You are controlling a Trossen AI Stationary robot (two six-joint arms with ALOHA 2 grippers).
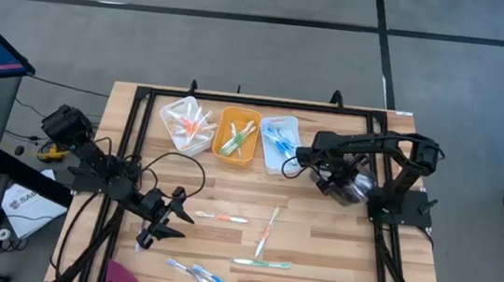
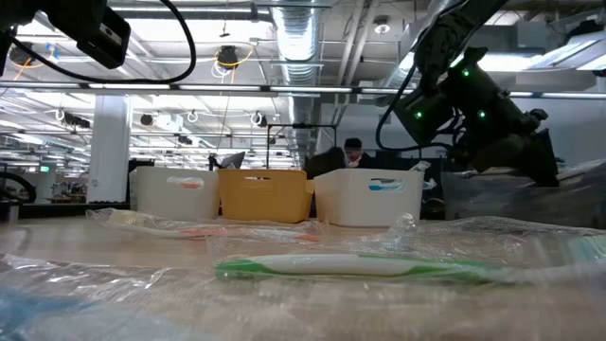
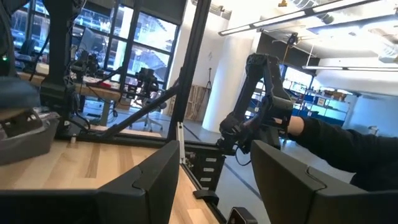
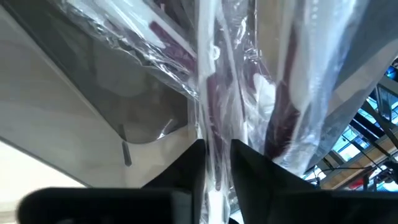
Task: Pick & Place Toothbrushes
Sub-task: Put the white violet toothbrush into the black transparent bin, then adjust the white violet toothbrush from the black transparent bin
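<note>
A wrapped toothbrush [image 4: 208, 112] is seen between the fingers of the right gripper [image 4: 216, 163], to the right of the white bin on the right [image 1: 279, 145], where other blue toothbrushes [image 1: 280, 140] already lie. The fingers stand close on either side of the wrapper with only a narrow gap; whether they press on it cannot be told. In the high view the right gripper [image 1: 348, 180] is placed well to the right of that bin.

Beside this bin, an orange bin [image 1: 237, 136] is filled with green toothbrushes, and a white bin on the left [image 1: 185, 125] holds orange-pink ones. The three bins are set in a row near the far side of the wooden table [image 1: 316, 242].

More toothbrushes are left loose on the table: an orange-pink one [image 1: 222, 217], another orange-pink one lying at a slant [image 1: 267, 233], a green one [image 1: 263, 262] and several blue ones [image 1: 207, 277] near the front edge. In the low view the green one [image 2: 350, 266] is shown in its clear wrapper.

The left gripper [image 1: 173, 215] is held above the table near an orange-pink toothbrush, its fingers [image 3: 149, 183] partly open with nothing between them.
</note>
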